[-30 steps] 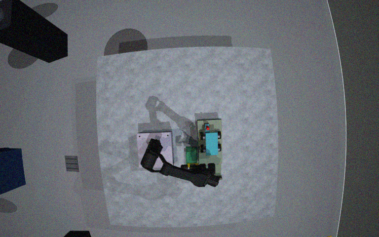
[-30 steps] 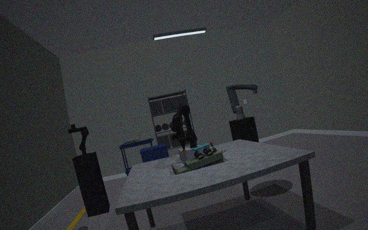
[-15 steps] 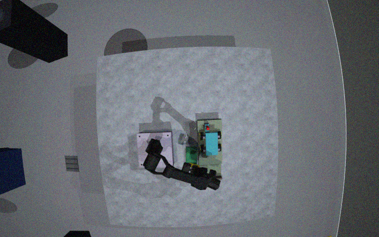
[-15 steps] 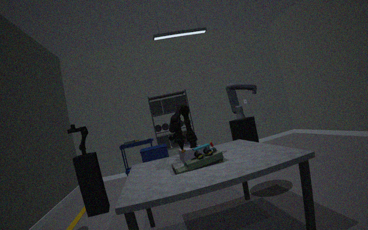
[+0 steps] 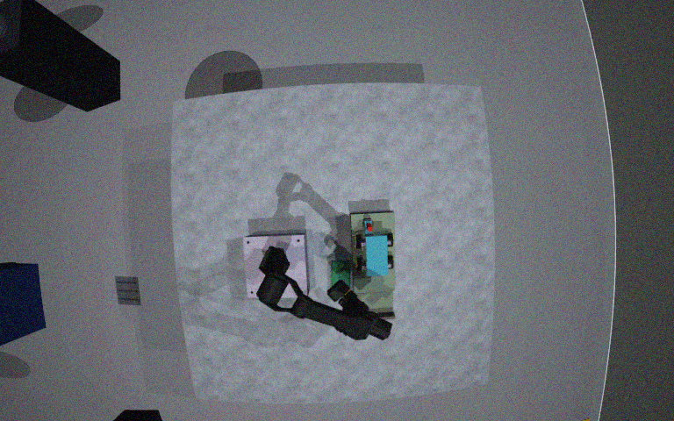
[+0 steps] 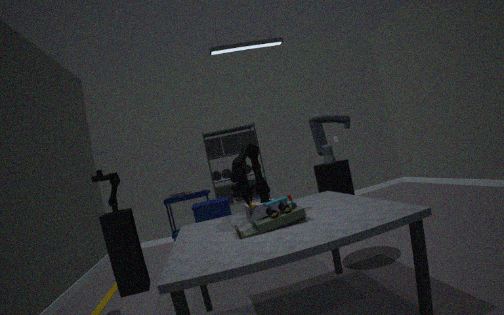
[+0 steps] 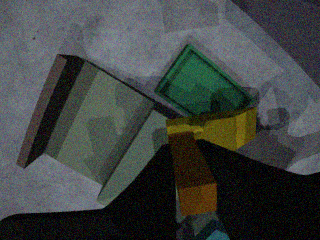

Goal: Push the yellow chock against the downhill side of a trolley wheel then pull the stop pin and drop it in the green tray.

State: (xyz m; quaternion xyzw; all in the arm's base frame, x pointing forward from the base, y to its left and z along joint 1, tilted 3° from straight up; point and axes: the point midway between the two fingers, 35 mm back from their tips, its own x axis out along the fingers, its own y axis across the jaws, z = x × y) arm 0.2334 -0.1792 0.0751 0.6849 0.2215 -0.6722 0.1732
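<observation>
Seen from above, the ramp [image 5: 380,295] [image 6: 280,221] [image 7: 107,117] stands on the grey table [image 5: 422,148] [image 6: 353,222] [image 7: 30,30], with its raised end lip at the near end. The blue trolley [image 5: 376,254] [image 6: 275,201] [image 7: 218,235] stands on the ramp's far half, its dark wheels showing along both sides. Just beyond its far end is the stop pin [image 5: 369,227] [image 6: 289,197], its red head showing; how deep the pin sits is hidden.

The gripper [image 5: 346,294] [image 6: 249,199] [image 7: 183,150] is clamped on the orange handle of the yellow chock [image 5: 347,293] [image 6: 251,205] [image 7: 227,129], one black finger on either side of it. The chock is near the green tray [image 5: 340,270] [image 7: 205,82], on the near side of the trolley and apart from its wheels. Whether the chock's underside touches anything cannot be told, as the black rubber is too dark to make out.

The tray sits on the table just left of the ramp, and its visible floor holds only shadow. The black arm [image 5: 318,310] [image 6: 237,170] reaches in from the left, bending across the near side of the tray, with its wrist partly covering the ramp's near end
</observation>
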